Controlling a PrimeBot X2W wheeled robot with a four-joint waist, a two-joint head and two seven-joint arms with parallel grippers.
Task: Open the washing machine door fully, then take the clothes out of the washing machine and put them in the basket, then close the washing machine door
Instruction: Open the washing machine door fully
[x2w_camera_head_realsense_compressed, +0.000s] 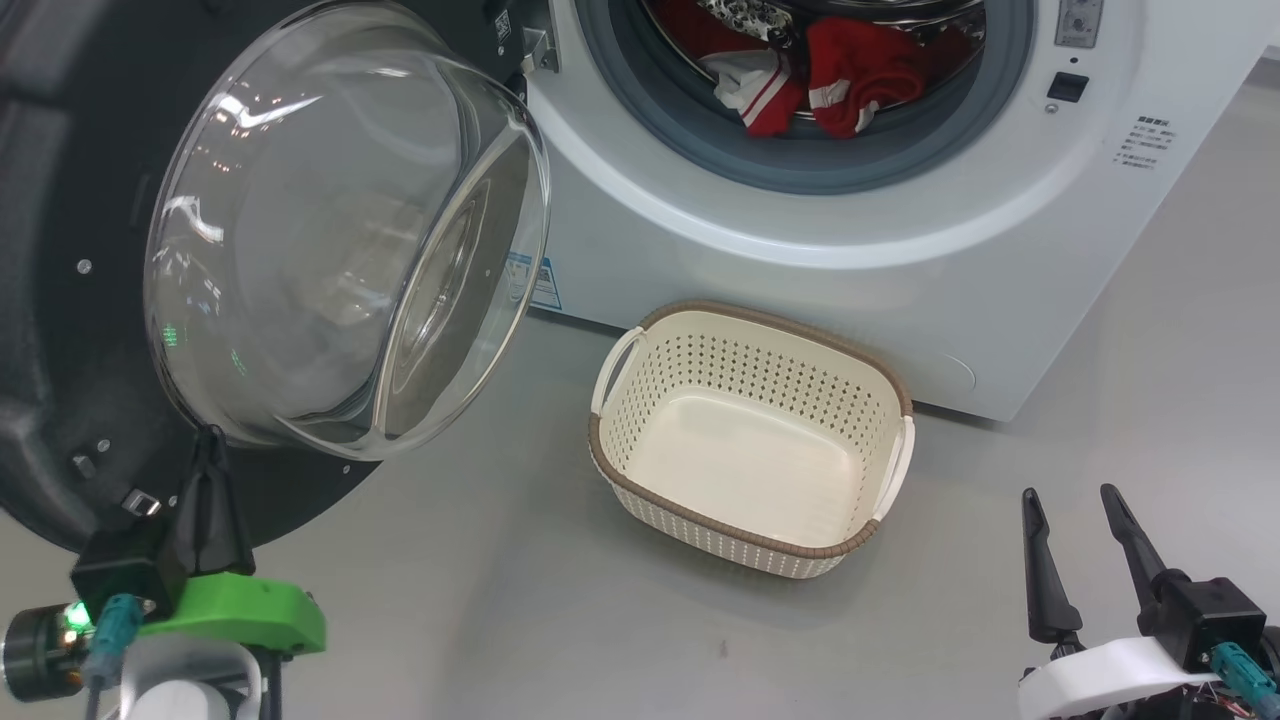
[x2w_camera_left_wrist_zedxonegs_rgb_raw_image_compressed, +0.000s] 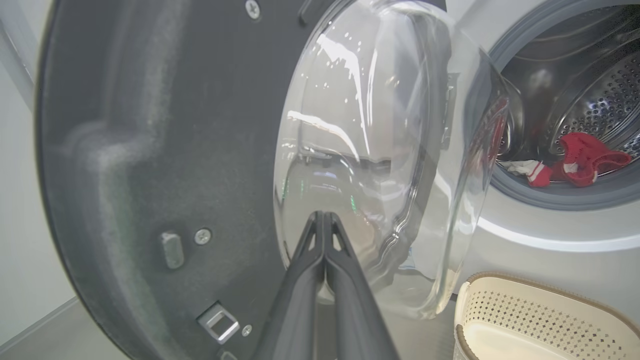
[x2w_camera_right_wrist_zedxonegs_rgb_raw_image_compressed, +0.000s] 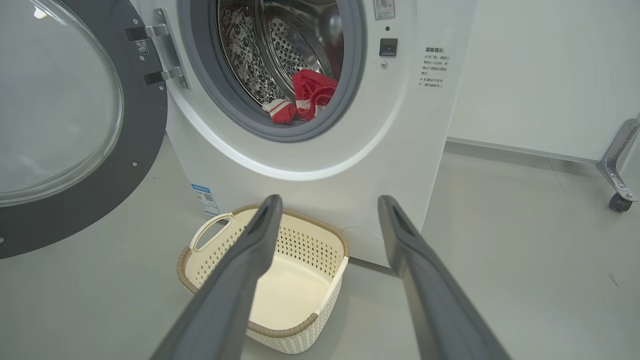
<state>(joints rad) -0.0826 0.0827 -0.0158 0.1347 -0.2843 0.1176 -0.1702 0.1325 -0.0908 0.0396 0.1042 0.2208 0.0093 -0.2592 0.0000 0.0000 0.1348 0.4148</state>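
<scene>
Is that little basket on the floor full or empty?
Empty: the basket has a bare cream bottom, and the red clothes lie inside the washing machine drum.

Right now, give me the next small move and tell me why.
Probably draw the shut left pincer back from the washing machine door and open its jaws: its tips sit against the lower edge of the glass bowl, and the door is already swung wide open. The clothes lie in the drum, the basket is empty, and the open right pincer hovers low, free to reach in afterwards.
</scene>
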